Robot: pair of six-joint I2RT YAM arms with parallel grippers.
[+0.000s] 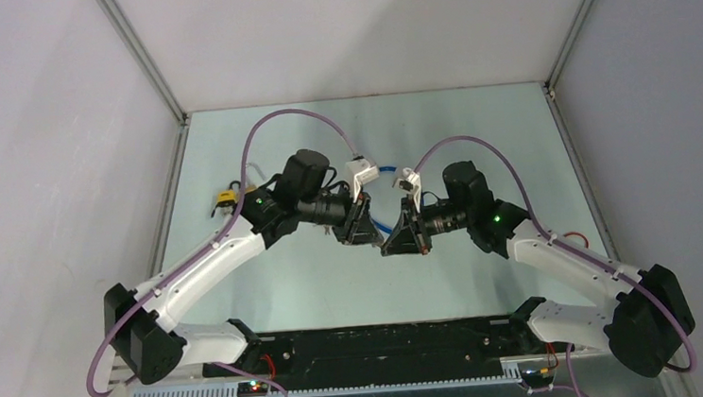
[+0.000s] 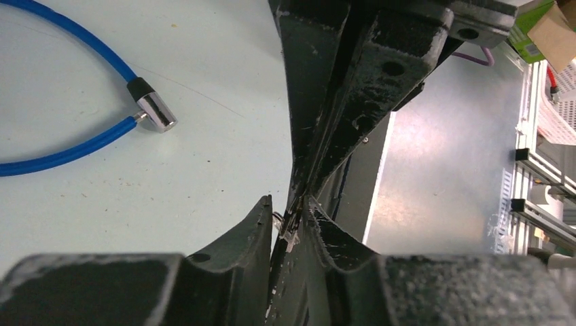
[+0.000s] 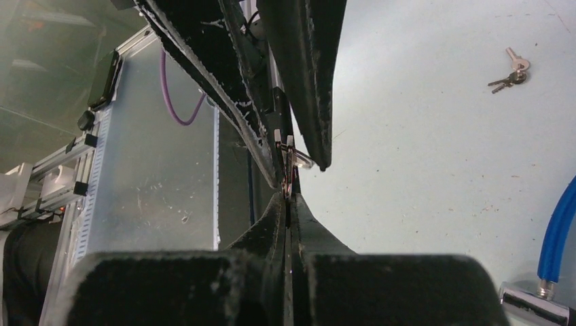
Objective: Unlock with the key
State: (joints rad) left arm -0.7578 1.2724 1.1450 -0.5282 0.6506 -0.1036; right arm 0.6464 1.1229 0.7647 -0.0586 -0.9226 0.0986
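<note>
key point(image 3: 288, 171) is off the counter point(image 1: 475, 132), mid-air at the centre, sandwiched where the two pincers meet tip to tip. right pincer point(image 3: 289, 201): fingers pressed together on the thin blade, seen edge-on, so it's clenched on the key. a small wire ring point(image 3: 303, 160) hangs off the key just above those tips. left pincer point(image 2: 291, 212) comes in from the opposite side. its fingers point(image 2: 261, 227) straddle the same bit of metal with a visible gap between them. can't tell from either wrist view whether it's actually pinching or only around it. top view agrees: both arms bent inward, the two pincers nose to nose over mid-counter, wrists rolled sideways. blue cable lock point(image 2: 68, 153) lies on the counter just behind the meeting point, loop curved, its silver barrel end point(image 2: 155, 112) resting flat, apart from both pincers. the right wrist view catches another stretch of the blue cable and a silver fitting at the bottom right corner. second bunch of keys point(image 3: 509, 73) lies loose on the counter, well apart from the held one. yellow padlock point(image 1: 225, 198) sits by the left wall, beside the left arm's elbow.
</note>
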